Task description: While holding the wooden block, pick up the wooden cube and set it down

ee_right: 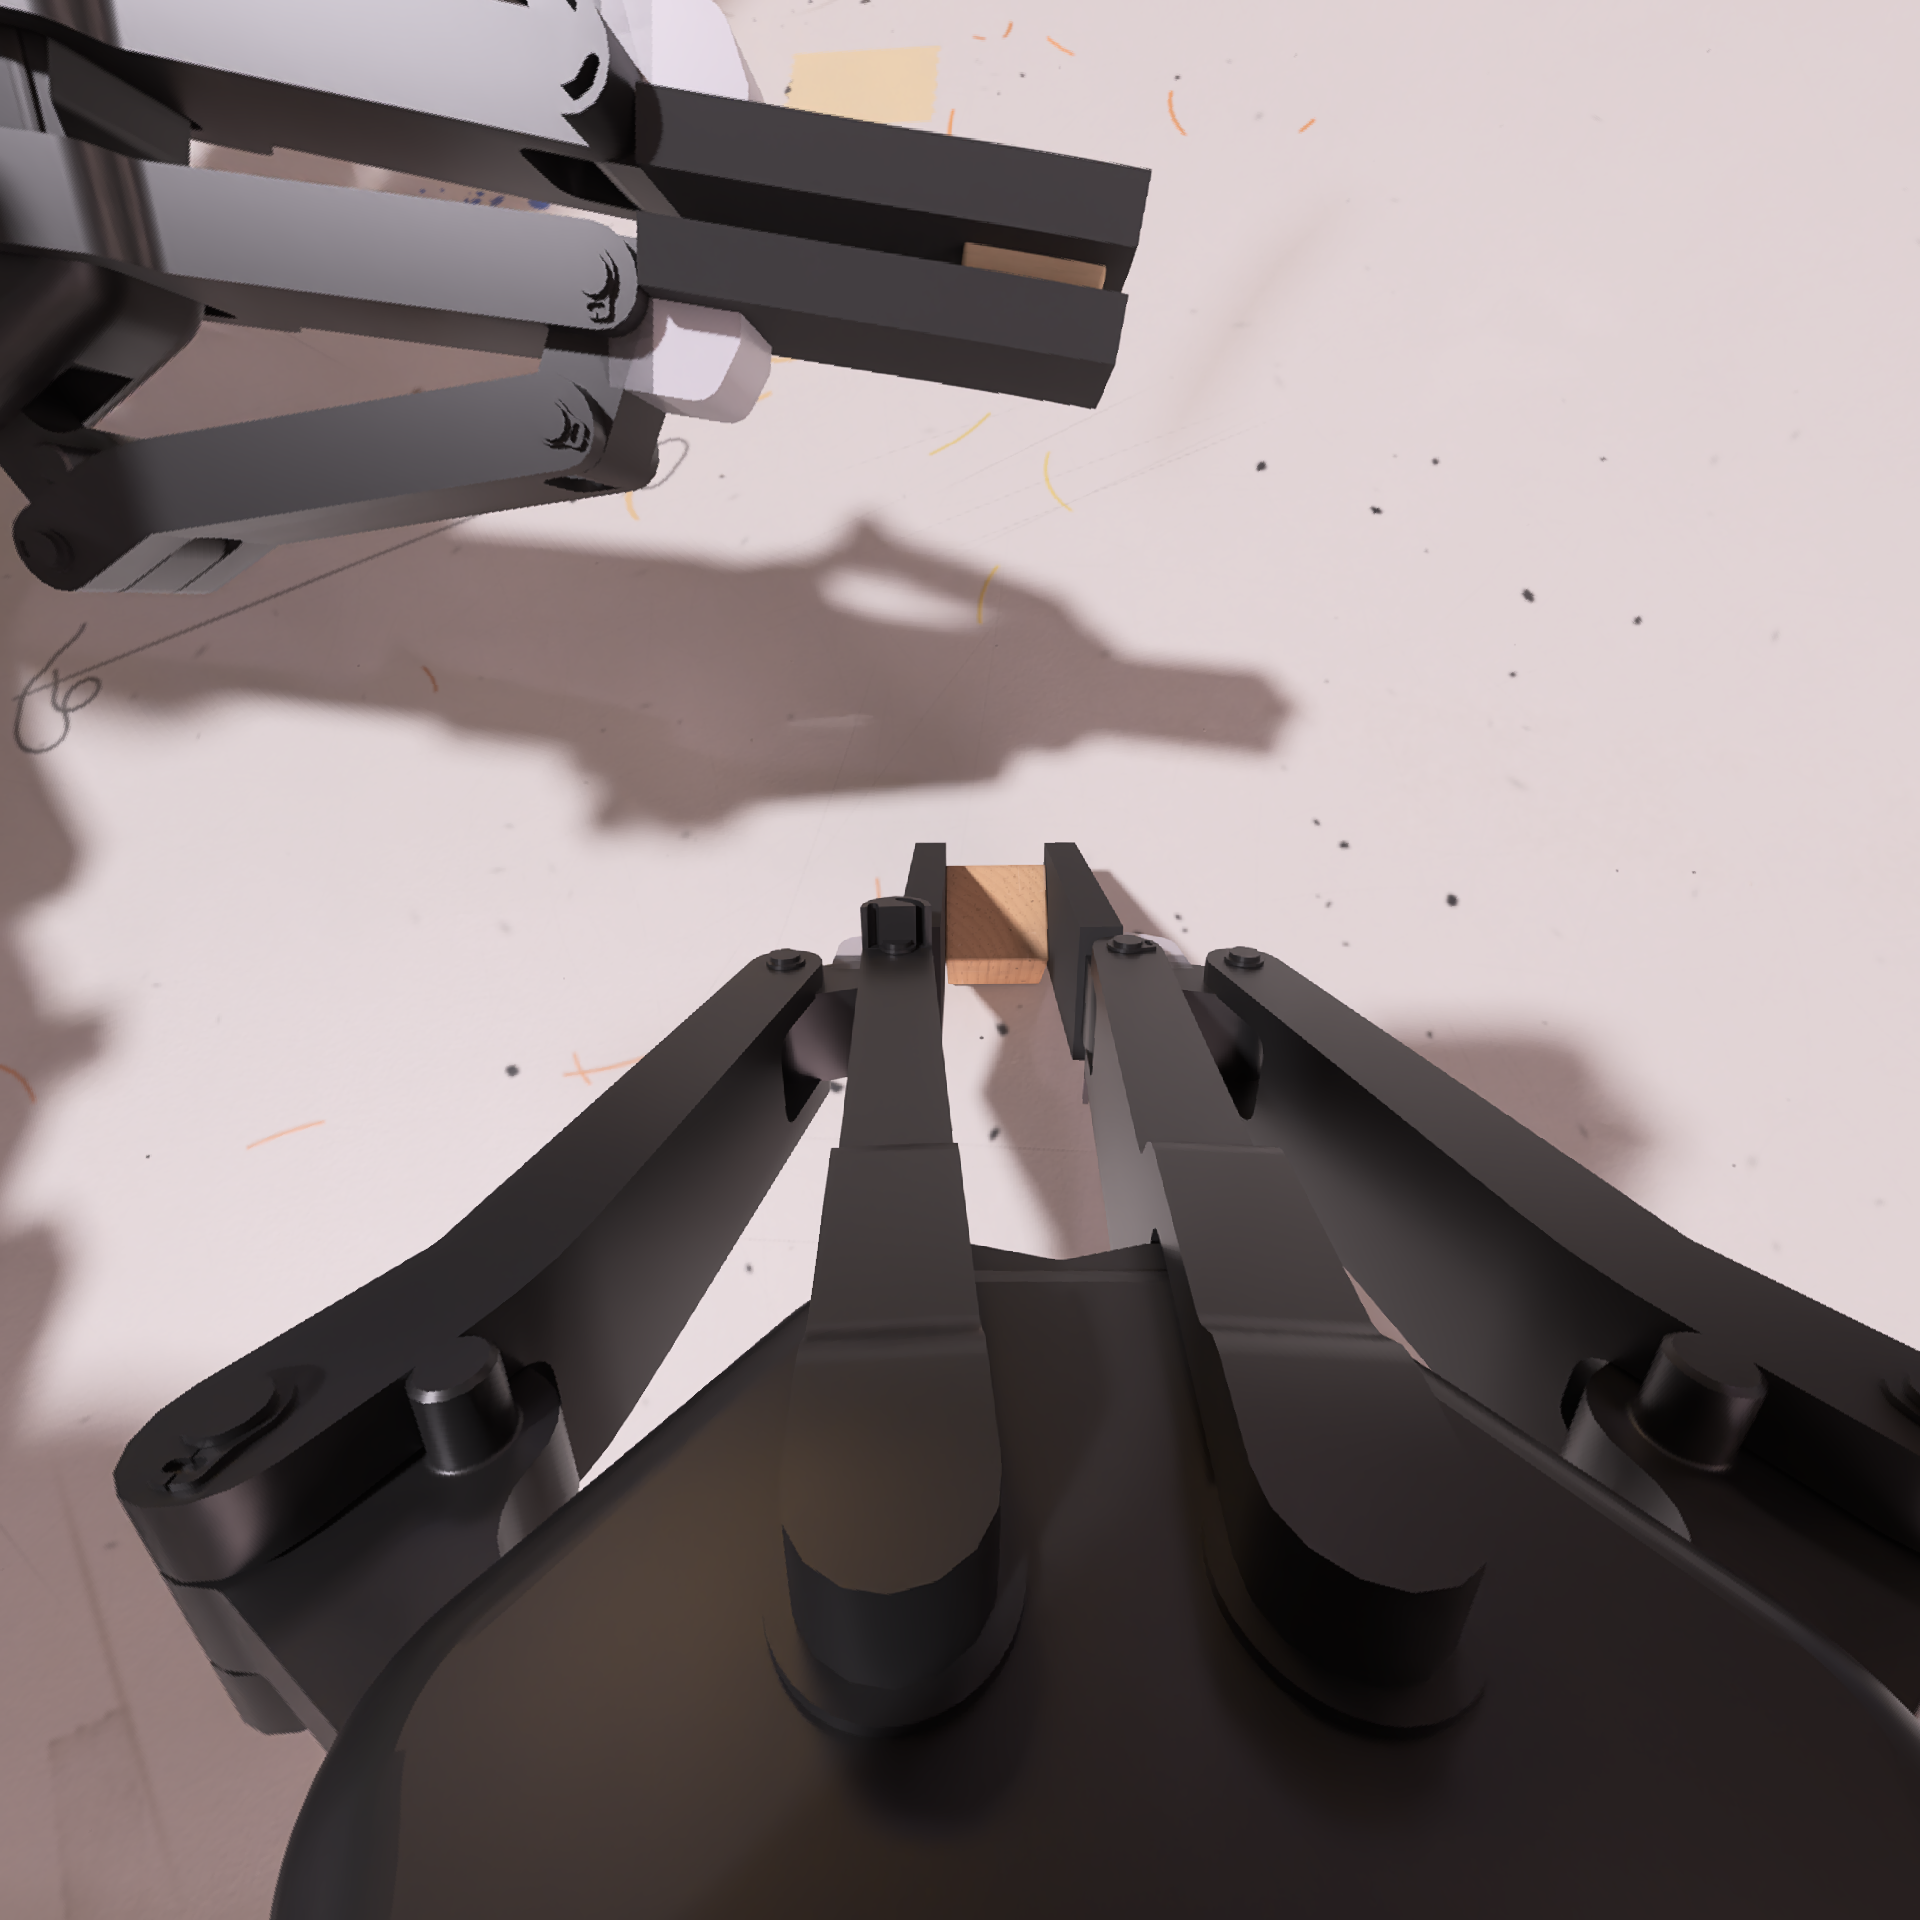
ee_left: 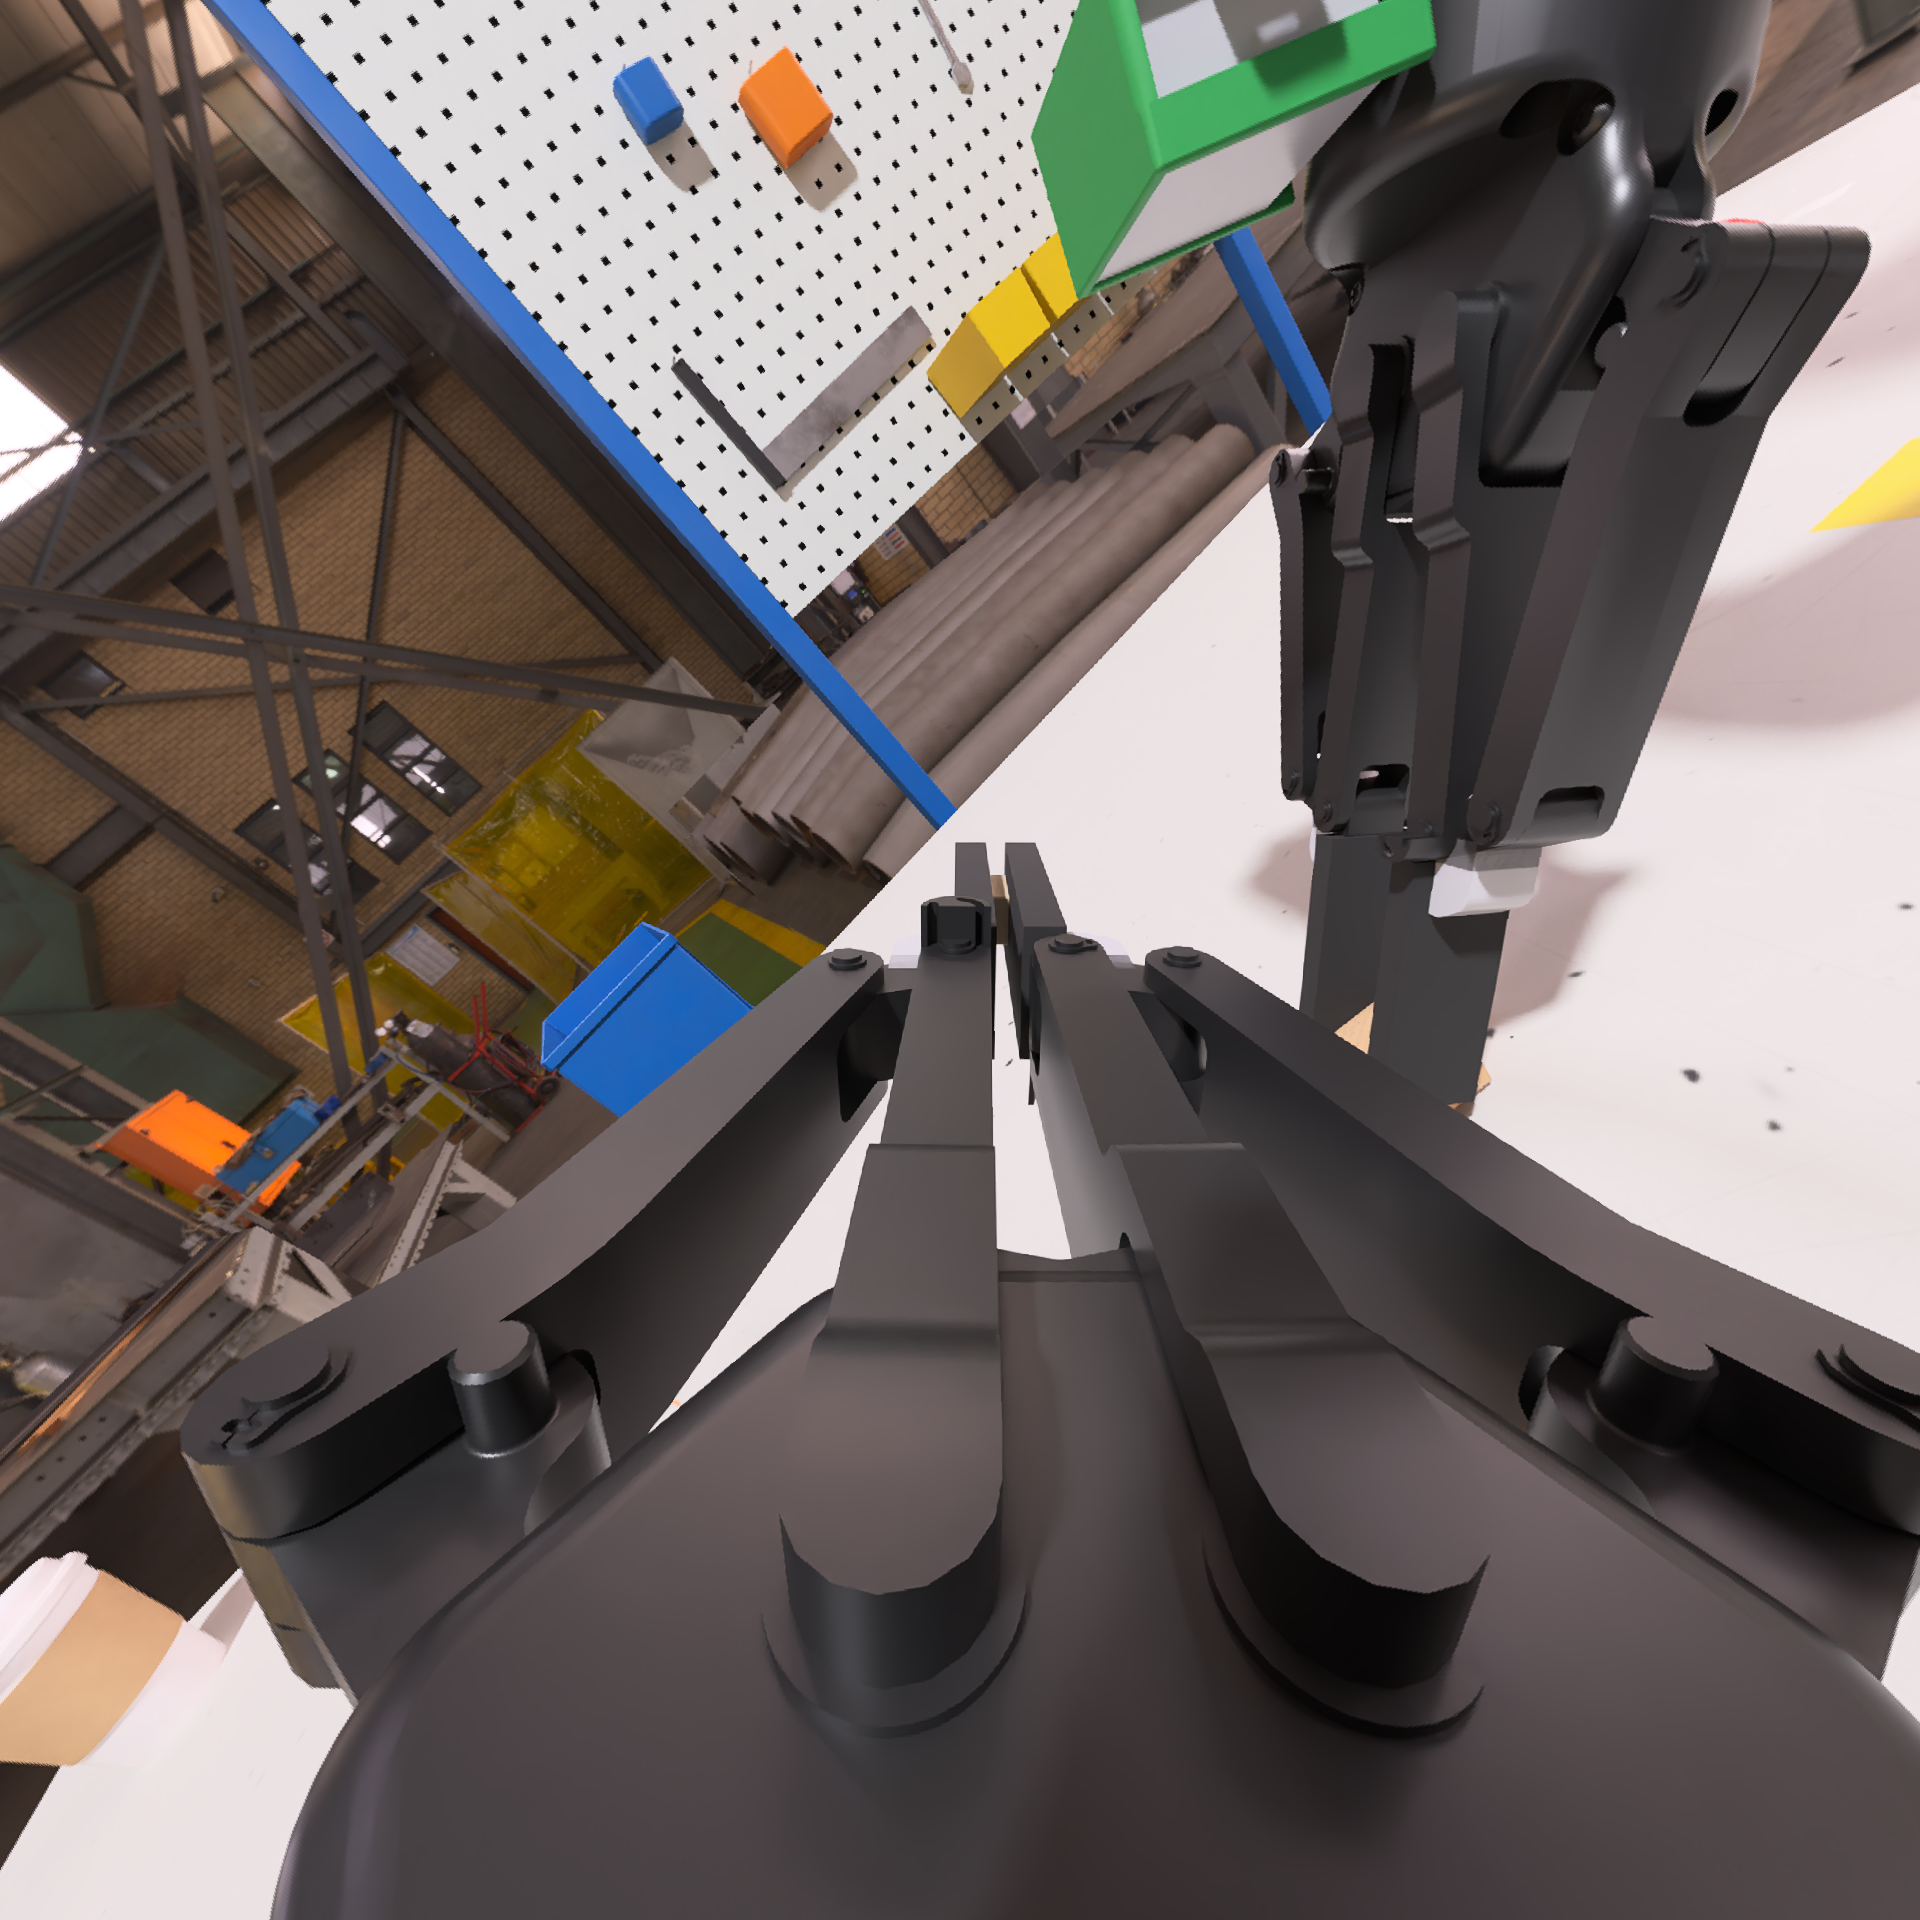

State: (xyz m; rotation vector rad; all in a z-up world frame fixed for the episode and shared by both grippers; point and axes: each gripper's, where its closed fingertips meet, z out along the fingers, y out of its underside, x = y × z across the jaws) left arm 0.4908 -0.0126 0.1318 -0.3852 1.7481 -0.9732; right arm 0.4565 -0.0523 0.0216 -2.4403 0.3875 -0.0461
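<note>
In the left wrist view my left gripper [ee_left: 995, 862] is shut on a thin wooden block [ee_left: 1000, 900]; only a tan sliver shows between the pads. In the right wrist view that block [ee_right: 1034, 268] sits between the left gripper's fingers [ee_right: 883, 166] at the top left, held above the white table [ee_right: 1558, 416]. My right gripper [ee_right: 995, 862] is shut on the wooden cube [ee_right: 995, 925], low over the table. I cannot tell whether the cube touches the surface. In the left wrist view the right gripper's fingers [ee_left: 1392, 956] point straight down, with a corner of the cube [ee_left: 1359, 1031] showing.
A white pegboard [ee_left: 727, 312] with a blue frame stands behind the table and carries small coloured boxes and a metal square. A green bin [ee_left: 1122, 177] hangs near the right arm. A blue bin [ee_left: 644, 1018] stands in the background, beyond the table. A tan sheet [ee_right: 862, 83] lies farther off.
</note>
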